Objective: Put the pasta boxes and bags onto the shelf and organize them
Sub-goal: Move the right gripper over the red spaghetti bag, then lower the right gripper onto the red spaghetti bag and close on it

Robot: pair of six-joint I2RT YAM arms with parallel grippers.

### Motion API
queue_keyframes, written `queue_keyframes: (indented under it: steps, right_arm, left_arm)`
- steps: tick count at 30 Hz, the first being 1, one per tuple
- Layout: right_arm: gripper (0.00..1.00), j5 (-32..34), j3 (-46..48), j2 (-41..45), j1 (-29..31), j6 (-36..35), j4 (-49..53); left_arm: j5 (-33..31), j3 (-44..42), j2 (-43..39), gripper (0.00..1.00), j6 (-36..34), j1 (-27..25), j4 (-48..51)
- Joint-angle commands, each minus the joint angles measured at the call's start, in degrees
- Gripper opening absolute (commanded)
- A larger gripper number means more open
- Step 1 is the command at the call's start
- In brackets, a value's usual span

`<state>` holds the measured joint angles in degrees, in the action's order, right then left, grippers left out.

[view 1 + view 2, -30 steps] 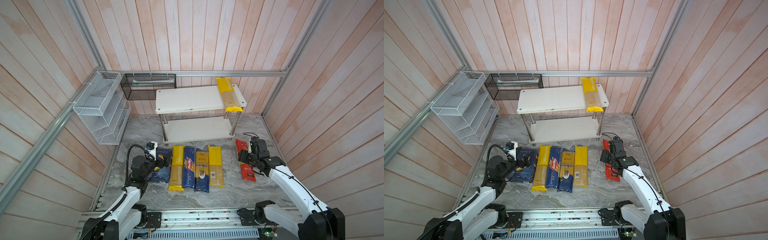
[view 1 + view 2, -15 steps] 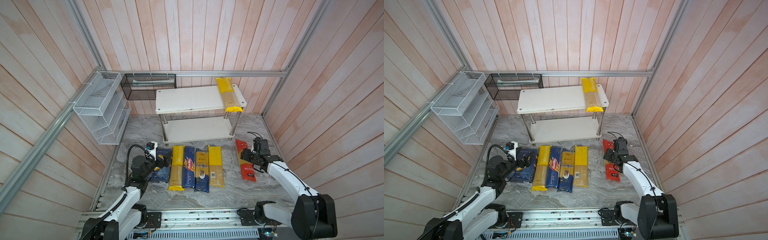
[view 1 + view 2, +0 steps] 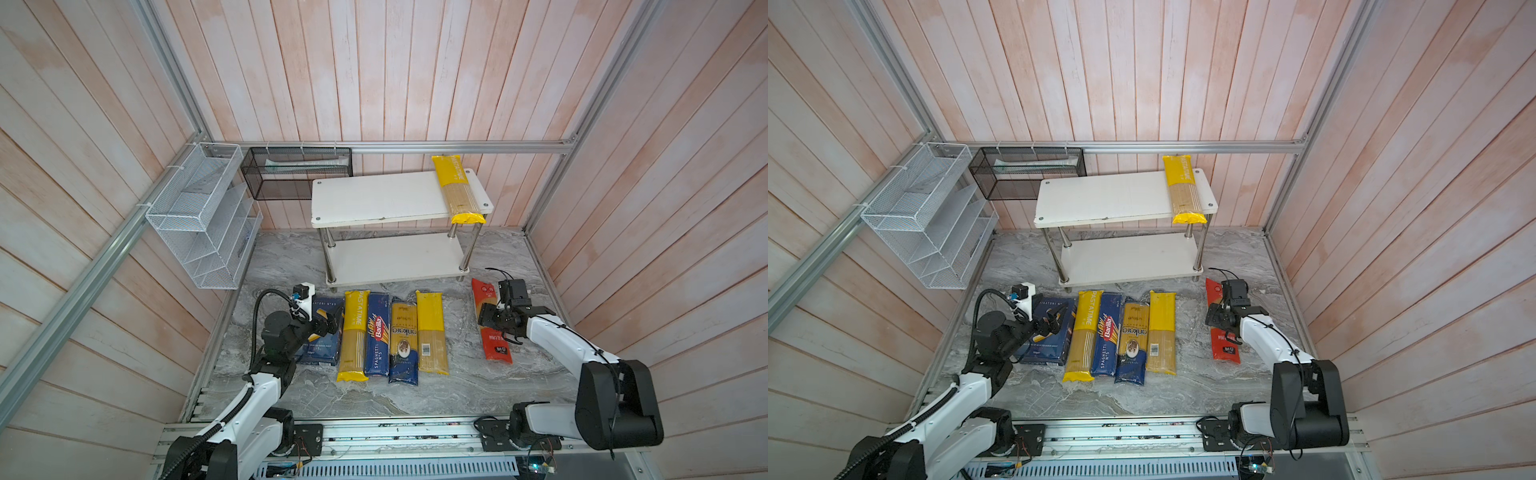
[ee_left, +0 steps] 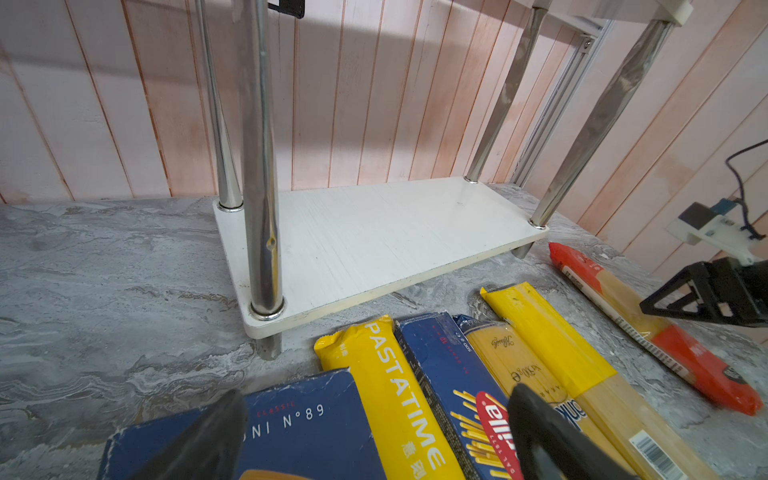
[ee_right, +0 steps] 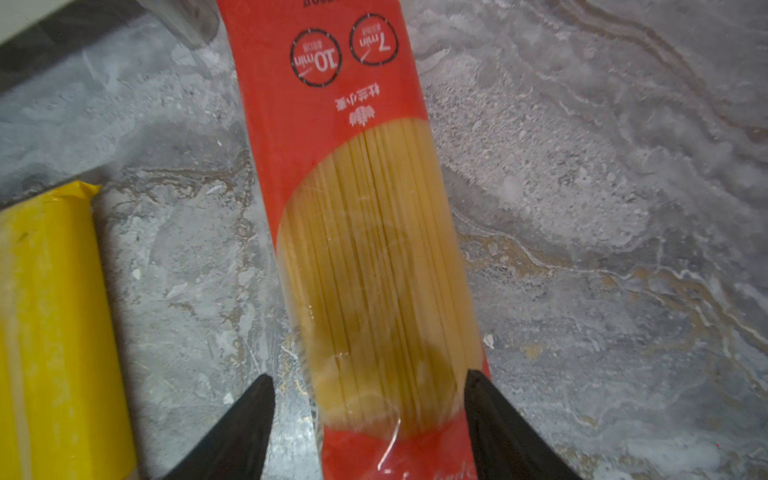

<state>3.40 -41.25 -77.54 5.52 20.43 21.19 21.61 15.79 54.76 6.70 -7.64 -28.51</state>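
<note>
1. The long red plastic spaghetti bag (image 5: 365, 249) is lying flat on the grey marbled tabletop (image 3: 415, 395). In both top views it is sitting at about three o'clock, well apart from the other packs, its length running twelve to six.
2. The right gripper (image 5: 368, 376) is straddling the bag with jaws spread. One finger is sitting right at the film's edge and the other is standing off with bare table showing, so nothing is being pinched yet.
3. Closing from this uneven stance is risking a sideways shove, which could leave the bag twisting or slipping free. The slick film over loose strands is also inviting sag at both ends once lifted.
4. The low two-tier shelf of white boards and chrome posts (image 3: 382, 197) is standing at twelve o'clock. A yellow PASTATIME bag (image 3: 457, 191) is resting on its top board at the one o'clock end, overhanging the front edge — an arriving pack could be nudging it off.
5. The left gripper (image 4: 376, 392) is poised with fingers spread, gripping nothing, over the wide flat dark blue pasta carton (image 4: 316, 436) at nine o'clock. Both arms reaching for the shelf together could be colliding.
6. Only the right wrist view is showing the finger gap, and only the top views are showing the overhang. The left wrist view alone is showing the lower board close up — bare.
</note>
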Motion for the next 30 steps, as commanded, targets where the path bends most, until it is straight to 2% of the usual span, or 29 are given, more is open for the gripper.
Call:
queue_keyframes:
  steps: [1,6,14,24,30]
  right_arm:
    - [0.73,0.5,-2.2,-1.3,-0.2,-1.6,1.6]
    - [0.73,0.3,-2.2,-2.9,-0.2,-1.8,-0.1]
    - [0.73,9.1,-0.7,-2.6,-0.3,0.7,-2.0]
    - [0.74,1.2,1.1,-3.6,-1.4,0.9,-7.5]
    - [0.74,1.1,1.7,-3.8,-1.7,0.6,-7.9]
  left_arm:
    - [0.4,0.6,0.3,1.00,0.2,-0.1,-0.9]
    - [0.3,0.5,0.2,1.00,0.2,-0.1,-0.8]
    - [0.3,0.4,0.1,1.00,0.2,-0.1,-0.8]
    - [0.3,0.6,0.3,1.00,0.1,-0.1,-0.9]
    - [0.3,0.5,0.3,1.00,0.2,-0.1,-0.9]
